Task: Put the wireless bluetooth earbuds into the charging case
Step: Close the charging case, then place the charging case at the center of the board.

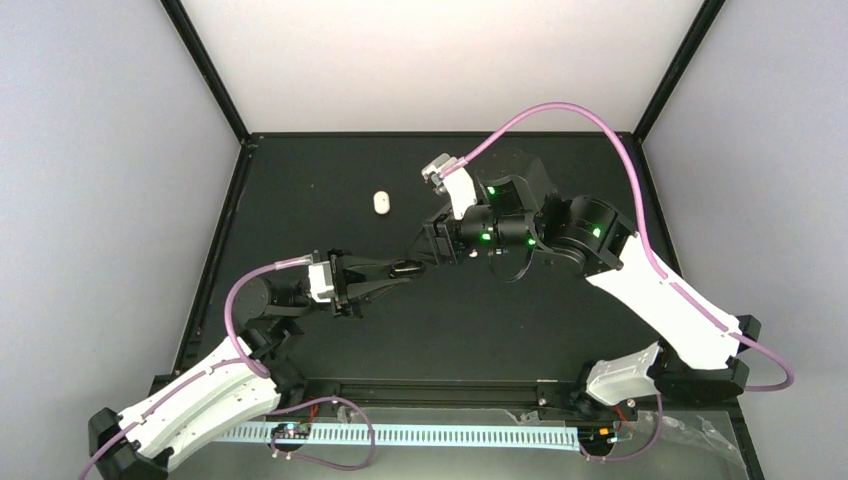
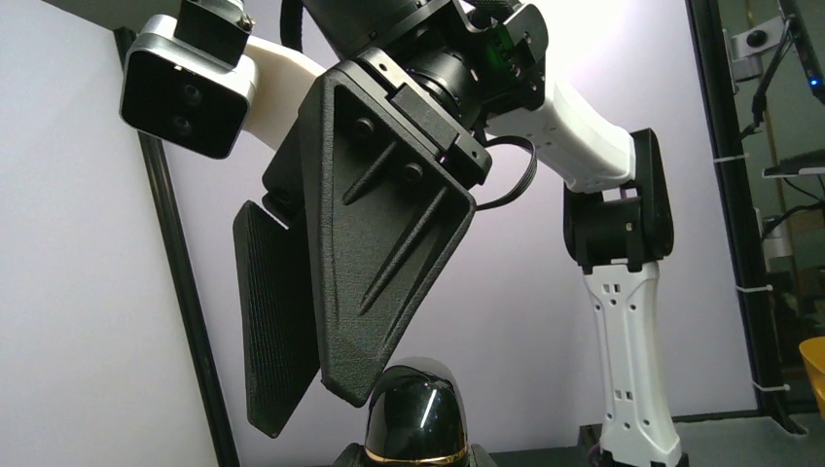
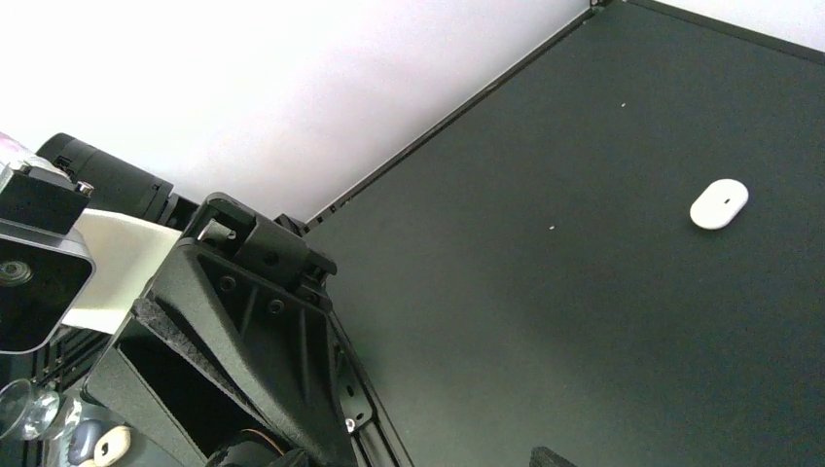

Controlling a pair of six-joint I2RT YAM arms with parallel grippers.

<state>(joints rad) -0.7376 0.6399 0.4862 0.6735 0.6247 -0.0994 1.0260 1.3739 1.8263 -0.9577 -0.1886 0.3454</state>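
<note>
My left gripper [image 1: 397, 270] is shut on a glossy black domed charging case [image 1: 408, 268] with a gold band and holds it above the mat. In the left wrist view the case [image 2: 418, 409] sits upright between my own fingertips at the bottom edge. My right gripper [image 1: 433, 247] is open, and its two black fingers [image 2: 379, 253] hang just above and to the left of the case's top. A small white oval piece [image 1: 381, 203] lies on the mat further back and also shows in the right wrist view [image 3: 719, 203]. No black earbuds show.
The black mat [image 1: 330, 170] is bounded by black frame rails at the left [image 1: 215, 250] and right, with white walls behind. The left gripper body [image 3: 243, 331] fills the lower left of the right wrist view. One right fingertip [image 3: 550, 455] shows at the bottom edge.
</note>
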